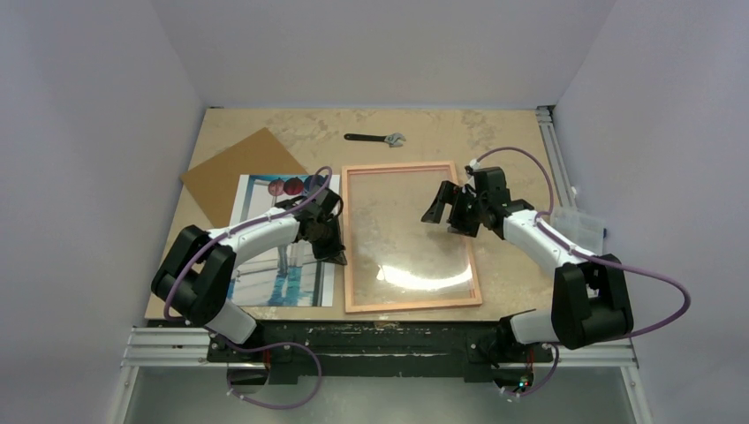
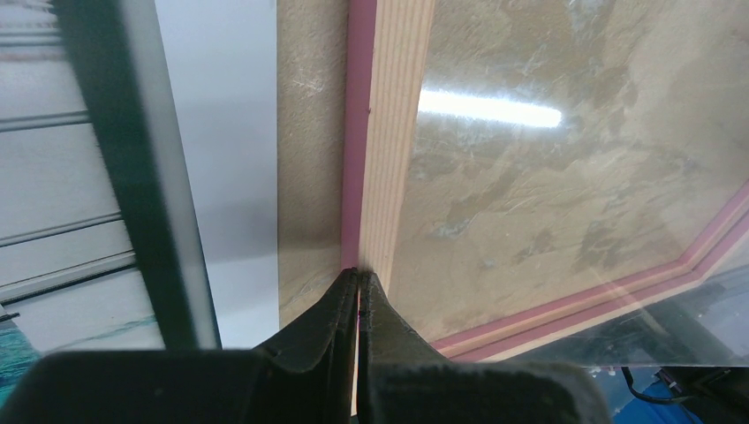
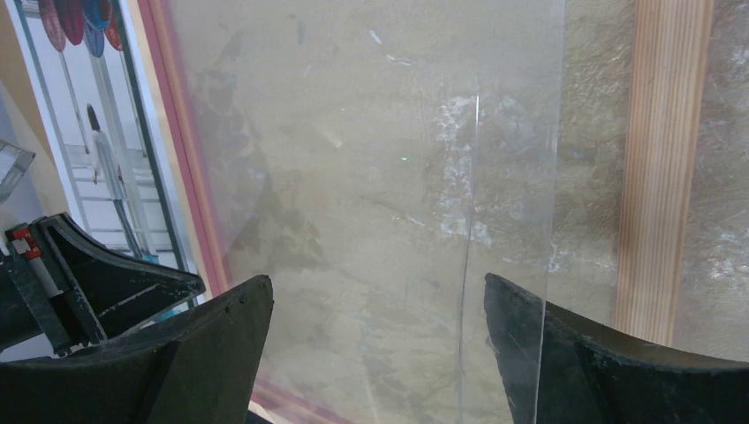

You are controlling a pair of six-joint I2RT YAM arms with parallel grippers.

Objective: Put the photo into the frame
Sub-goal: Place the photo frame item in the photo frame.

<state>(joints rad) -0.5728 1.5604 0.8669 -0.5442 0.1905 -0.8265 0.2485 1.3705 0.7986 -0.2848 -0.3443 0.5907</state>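
The photo (image 1: 291,284) lies face up on the bench (image 1: 495,141), outside the frame (image 1: 397,238) and just beside the frame's left rail. Its end with the red and blue balls points to the far side. We see that far end overlapping a corner of the brown board (image 1: 238,163), while the left arm stretches across its middle.

The frame lies flat with its light wood back upward and a pink edge showing at the sides. Through the clear pane we see the bench surface and a bright reflection.

The left fingers (image 2: 358,287) are pressed together with nothing between them. Their tips sit at the outer edge of the frame's left rail, where pink meets wood. We cannot tell whether they press on it. The photo's right border lies close beside them, on the side away from the pane.

The right fingers (image 1: 447,212) stand wide apart and hold nothing. One is under the pane's raised right edge and the other above it, and we cannot tell whether they touch it. From there the photo lies well apart, beyond the frame's left rail.

A black wrench (image 1: 375,139) lies on the bench past the frame's far end.
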